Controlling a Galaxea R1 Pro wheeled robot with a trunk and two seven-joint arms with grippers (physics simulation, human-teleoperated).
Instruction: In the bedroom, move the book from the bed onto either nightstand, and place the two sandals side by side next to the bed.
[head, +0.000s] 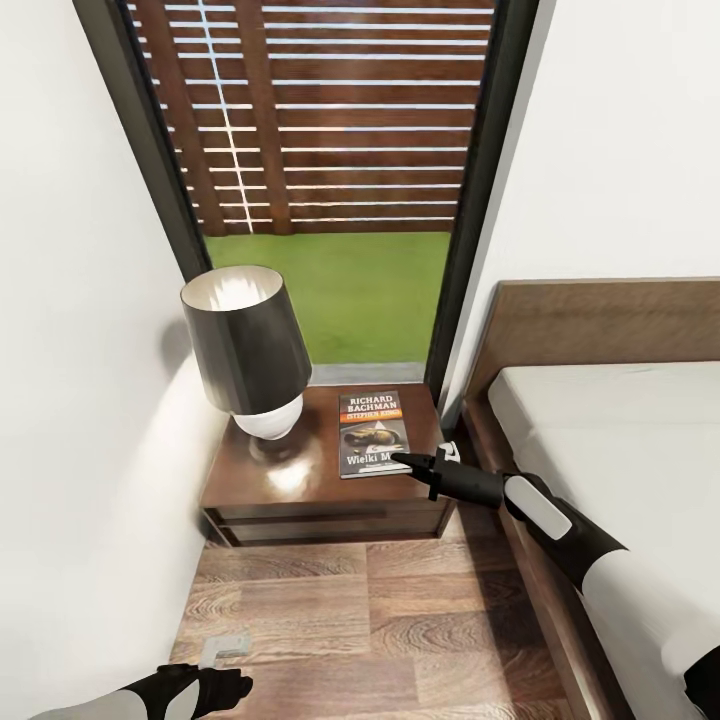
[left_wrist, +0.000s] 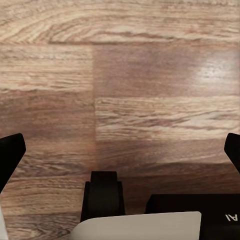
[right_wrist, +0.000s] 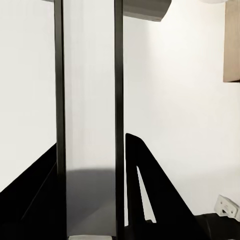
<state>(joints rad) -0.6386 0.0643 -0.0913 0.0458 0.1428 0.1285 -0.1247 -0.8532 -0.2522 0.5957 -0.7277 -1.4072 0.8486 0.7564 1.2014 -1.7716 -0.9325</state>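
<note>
So far: the book half of the task is not done yet, nor is the sandal half, judging from how things lie.
Bedroom: white walls, plank floor (head: 400, 620), and a tall dark-framed window (head: 330, 150) at 12 o'clock onto grass and a slatted fence.
Bed (head: 610, 420): at 3 o'clock in the head view, bare off-white mattress with nothing on the part shown.
Nightstand (head: 300, 490): at 12 o'clock between wall and bed; its glossy worktop carries a lamp. Drawer fronts closed, contents hidden.
Lamp (head: 245, 350): dark shade, on the worktop's 9 o'clock side, beside the book and apart from it.
Book (head: 372, 432): held in the right claw, in front of the worktop in the head view, cover up, toward its 3 o'clock side.
Right claw (head: 410, 461): tips at the book's near corner, gripping it. Its wrist view shows the fingers (right_wrist: 150, 190) apart, holding the book between them.
Left claw (head: 235, 685): low at 7 o'clock over the floor, fingers (left_wrist: 10, 155) wide apart, nothing held.
Sandals: both remain to be found and set side by side next to the bed.
</note>
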